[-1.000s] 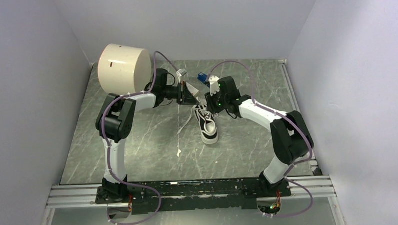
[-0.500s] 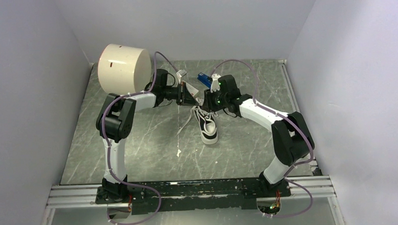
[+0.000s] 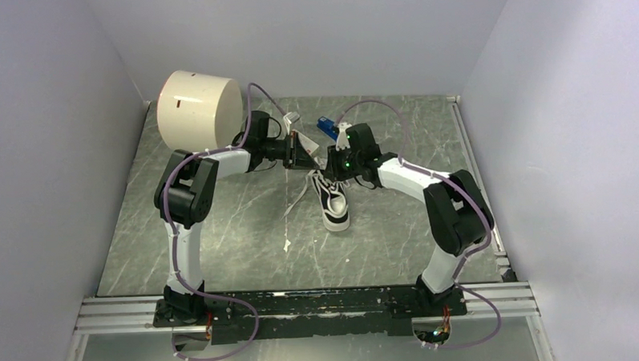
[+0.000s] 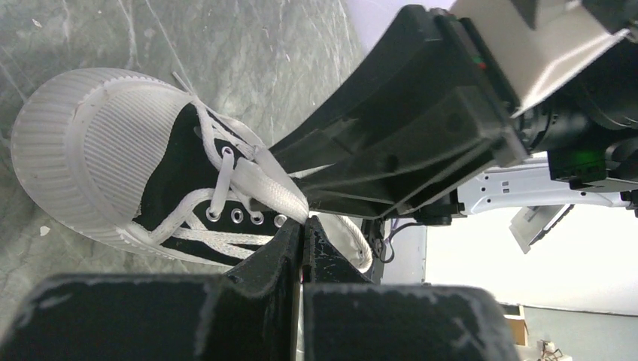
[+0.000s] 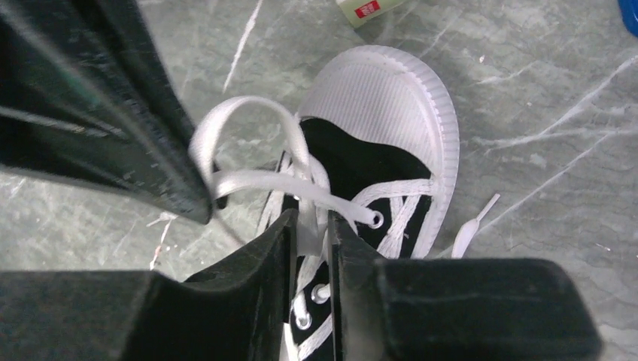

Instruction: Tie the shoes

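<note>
Presently, left gripper (image 4: 302, 228) clamps and right gripper (image 5: 311, 226) is closing on lace (image 4: 265, 179) above the sneaker (image 4: 75, 143) — draw toward nine and three o'clock, tension even.

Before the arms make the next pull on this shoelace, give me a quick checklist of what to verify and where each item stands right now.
1. Left gripper shut on the lace: ok.
2. Lace passing between the fingers of the right gripper: ok.
3. Right gripper actually clamping that lace: cannot tell.
4. Loop standing up between the two grippers: ok.
5. Sneaker sitting on its sole on the table: ok.
6. Free lace end lying on the table beside the toe, apart from both grippers: ok.
</note>
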Action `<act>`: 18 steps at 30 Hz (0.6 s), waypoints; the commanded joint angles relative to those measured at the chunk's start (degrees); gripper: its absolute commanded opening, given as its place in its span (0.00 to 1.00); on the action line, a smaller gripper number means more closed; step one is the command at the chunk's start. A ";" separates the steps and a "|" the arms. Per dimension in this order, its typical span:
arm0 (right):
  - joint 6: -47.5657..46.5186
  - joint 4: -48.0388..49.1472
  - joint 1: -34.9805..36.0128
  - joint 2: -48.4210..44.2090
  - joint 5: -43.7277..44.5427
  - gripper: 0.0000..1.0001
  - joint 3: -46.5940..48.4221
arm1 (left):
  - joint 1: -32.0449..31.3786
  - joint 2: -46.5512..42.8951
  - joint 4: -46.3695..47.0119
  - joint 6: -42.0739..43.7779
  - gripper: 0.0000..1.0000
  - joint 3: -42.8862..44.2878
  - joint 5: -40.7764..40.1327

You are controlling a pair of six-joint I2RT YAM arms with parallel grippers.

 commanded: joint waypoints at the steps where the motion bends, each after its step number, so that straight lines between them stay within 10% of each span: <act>1: -0.18 -0.11 -0.02 1.85 2.57 0.21 2.45 | 0.15 -1.01 0.19 1.00 0.05 -0.44 -0.12; 4: 0.43 -8.09 -0.50 0.85 -3.54 0.00 6.33 | 0.15 -0.93 -0.19 1.04 0.05 -0.04 -0.88; 10: -0.51 -50.81 -7.70 4.11 -24.80 0.00 21.06 | -0.62 -1.19 -3.66 2.93 0.05 0.80 -2.17; 18: 6.03 -59.80 -10.94 -0.64 -35.25 0.00 22.20 | -2.21 -2.07 -3.28 2.99 0.05 -1.86 -3.93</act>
